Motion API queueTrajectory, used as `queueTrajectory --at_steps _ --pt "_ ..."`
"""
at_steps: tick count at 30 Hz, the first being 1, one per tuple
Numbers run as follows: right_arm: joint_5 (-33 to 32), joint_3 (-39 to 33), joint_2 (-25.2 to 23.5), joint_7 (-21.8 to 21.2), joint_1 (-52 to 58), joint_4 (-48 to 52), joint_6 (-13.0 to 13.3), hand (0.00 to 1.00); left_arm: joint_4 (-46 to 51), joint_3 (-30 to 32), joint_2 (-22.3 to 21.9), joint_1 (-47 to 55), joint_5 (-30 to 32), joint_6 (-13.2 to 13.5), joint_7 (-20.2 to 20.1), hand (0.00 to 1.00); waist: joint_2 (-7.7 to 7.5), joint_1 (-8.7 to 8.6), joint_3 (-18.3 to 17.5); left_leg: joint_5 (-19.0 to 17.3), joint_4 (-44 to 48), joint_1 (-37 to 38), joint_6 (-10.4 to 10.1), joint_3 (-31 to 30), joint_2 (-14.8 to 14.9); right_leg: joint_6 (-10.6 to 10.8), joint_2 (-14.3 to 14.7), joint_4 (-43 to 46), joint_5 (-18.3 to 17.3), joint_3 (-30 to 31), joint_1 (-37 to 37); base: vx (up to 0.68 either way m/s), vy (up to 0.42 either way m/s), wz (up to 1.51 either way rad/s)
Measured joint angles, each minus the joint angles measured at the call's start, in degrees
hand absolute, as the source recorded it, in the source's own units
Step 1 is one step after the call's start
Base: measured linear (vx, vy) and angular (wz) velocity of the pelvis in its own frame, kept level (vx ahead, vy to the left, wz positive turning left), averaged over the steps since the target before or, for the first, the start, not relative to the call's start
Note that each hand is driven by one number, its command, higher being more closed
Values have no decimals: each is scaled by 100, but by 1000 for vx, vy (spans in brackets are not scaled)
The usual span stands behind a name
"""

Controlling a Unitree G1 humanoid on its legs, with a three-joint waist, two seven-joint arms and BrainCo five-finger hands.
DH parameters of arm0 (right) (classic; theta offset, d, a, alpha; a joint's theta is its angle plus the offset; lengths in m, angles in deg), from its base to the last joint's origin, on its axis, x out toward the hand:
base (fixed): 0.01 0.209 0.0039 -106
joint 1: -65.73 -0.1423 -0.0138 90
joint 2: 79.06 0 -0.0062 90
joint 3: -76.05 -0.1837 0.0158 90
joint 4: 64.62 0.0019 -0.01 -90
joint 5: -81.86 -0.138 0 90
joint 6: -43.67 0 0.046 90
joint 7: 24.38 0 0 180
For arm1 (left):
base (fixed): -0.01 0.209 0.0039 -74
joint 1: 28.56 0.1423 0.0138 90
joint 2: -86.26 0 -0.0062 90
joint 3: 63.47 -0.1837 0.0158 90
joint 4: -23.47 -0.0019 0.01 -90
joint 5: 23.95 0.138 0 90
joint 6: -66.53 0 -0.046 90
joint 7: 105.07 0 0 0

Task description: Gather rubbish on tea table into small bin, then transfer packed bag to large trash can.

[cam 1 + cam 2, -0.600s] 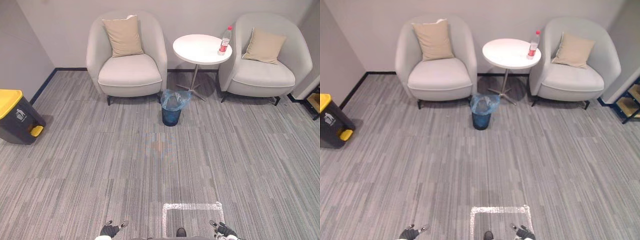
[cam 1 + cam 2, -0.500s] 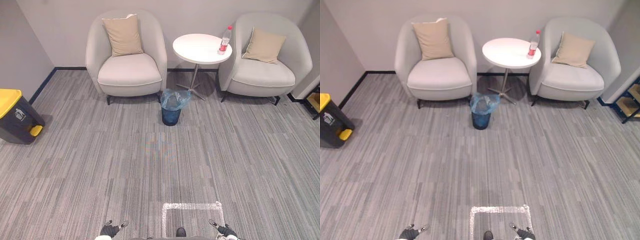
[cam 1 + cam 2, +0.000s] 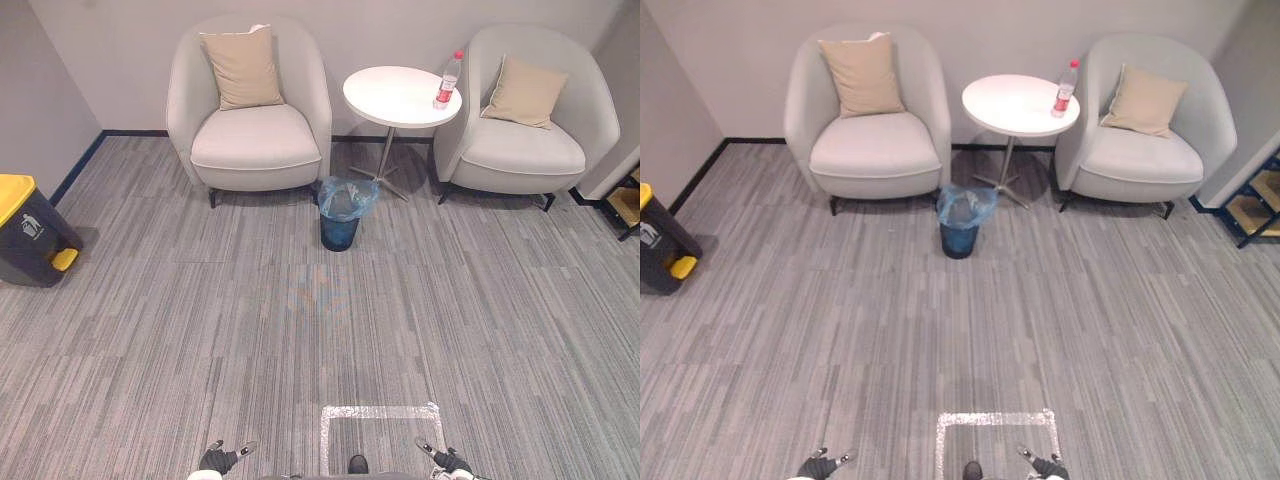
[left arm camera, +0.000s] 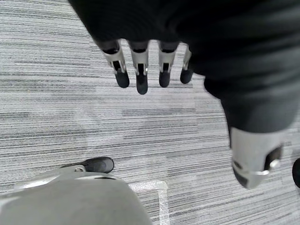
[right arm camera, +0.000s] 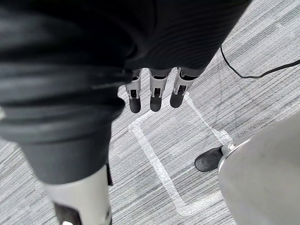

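Both hands hang low at the near edge of the scene, and both are empty. On the left hand [image 4: 140, 77] the fingers are straight and relaxed, pointing down at the grey carpet [image 3: 300, 330] and holding nothing. On the right hand [image 5: 153, 96] the fingers are equally loose, hanging above a white tape square [image 3: 380, 411] marked on the floor.

Far across the carpet, a round white table [image 3: 390, 95] stands between a left armchair [image 3: 255, 150] and a right armchair [image 3: 525, 155]. One clear plastic bottle [image 3: 445, 80] stands on the table's far right edge, close to the right armchair. It is upright, so its long axis is vertical, with the red cap pointing up. It appears to be the only rubbish on the table.

On the floor, just near and left of the table's foot, sits the small bin [image 3: 340, 228]. It is lined with a blue bag [image 3: 347, 193] whose mouth is open. The large trash can [image 3: 25, 235], dark with a yellow lid, stands well apart by the left wall.

Judging by this layout, the task is at its opening step, with nothing gathered yet. The next move calls for walking forward to the table. The right hand, on the bottle's side, could then close around the bottle's body and carry it to the small bin.
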Motion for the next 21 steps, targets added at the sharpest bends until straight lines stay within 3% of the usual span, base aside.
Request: queueTrajectory --at_steps 10,14,17,21 --pt "-2 1 -1 -2 -10 38 -7 0 9 -178 48 -85 5 7 -4 0 0 8 2 -13 4 -184 -5 389 35 -37 68 64 98 360 -373 -41 -33 -21" --pt "-7 -15 34 -1 -58 134 -2 0 14 -245 65 -189 -7 -5 -1 0 31 -14 125 -39 36 -330 -42 741 100 -115 157 871 -223 595 -986 -14 -36 -42" --pt "24 -53 24 4 -157 125 -8 0 55 -251 98 -278 -13 -4 3 0 3 -19 241 -231 283 -336 -178 999 194 -213 85 1559 -595 202 -1295 11 -60 -36" --pt "159 -136 27 15 -167 143 2 0 57 -248 26 -456 -11 8 0 0 32 -92 257 -490 672 -408 -430 1018 433 -307 105 1735 -928 -205 -1266 115 -127 7"
